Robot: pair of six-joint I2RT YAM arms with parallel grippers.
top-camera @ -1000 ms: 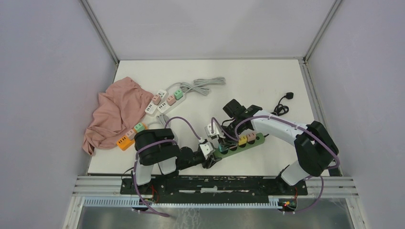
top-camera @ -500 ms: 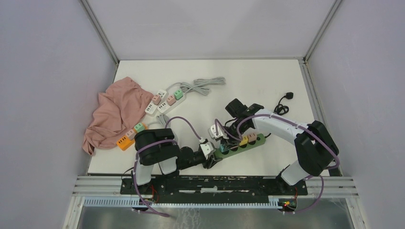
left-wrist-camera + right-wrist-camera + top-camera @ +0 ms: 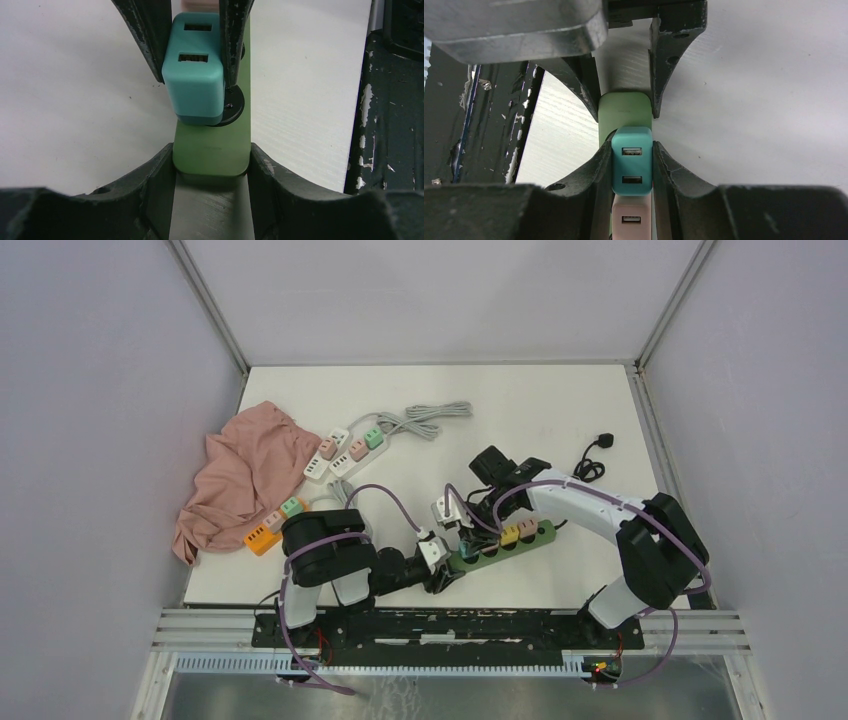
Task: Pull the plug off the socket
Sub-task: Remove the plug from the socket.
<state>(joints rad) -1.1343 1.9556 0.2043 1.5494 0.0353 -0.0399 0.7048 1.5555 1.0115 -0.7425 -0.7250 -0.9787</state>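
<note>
My right claw (image 3: 631,147) is pinched tight on the teal plug (image 3: 194,75), lower centre of frame, at the green strip (image 3: 624,107) end. My left claw (image 3: 211,152), part-open, clamps the strip. Risk: a skewed pull slips off smooth sides or drags the strip.

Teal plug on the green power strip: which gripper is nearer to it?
Right. The right gripper is shut on the teal plug, a finger on each side. The left gripper clamps the end of the green power strip, just beside the plug.
</note>
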